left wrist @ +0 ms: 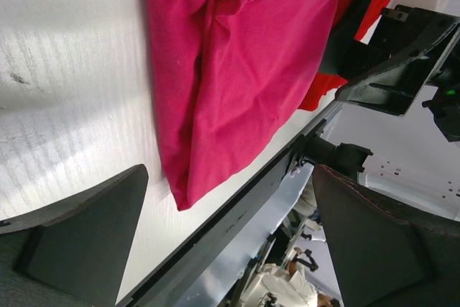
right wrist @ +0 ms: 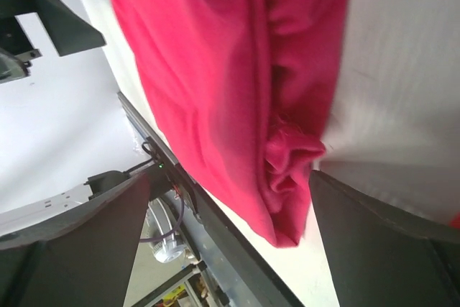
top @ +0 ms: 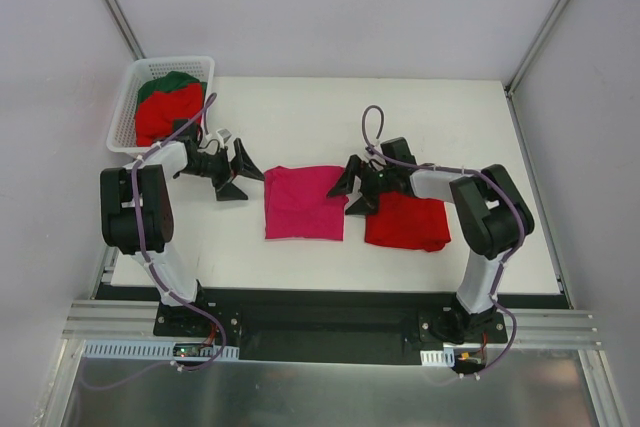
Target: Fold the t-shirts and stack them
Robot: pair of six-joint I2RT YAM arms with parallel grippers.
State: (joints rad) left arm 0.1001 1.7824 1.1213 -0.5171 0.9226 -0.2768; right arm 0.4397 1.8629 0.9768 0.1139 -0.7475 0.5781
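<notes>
A magenta-pink t-shirt lies folded into a rough square at the middle of the table. My left gripper hovers open just left of it, jaws wide and empty. Just off its right edge my right gripper is also open and holds nothing. Under the right arm lies a folded bright red t-shirt. The left wrist view shows the pink shirt ahead of the left gripper, not between the fingers. In the right wrist view the pink shirt's bunched corner reaches toward the right gripper.
A white lattice basket stands at the table's far left corner with a red shirt and a dark green one in it. The table's near edge runs just below the shirts. Grey walls close in both sides.
</notes>
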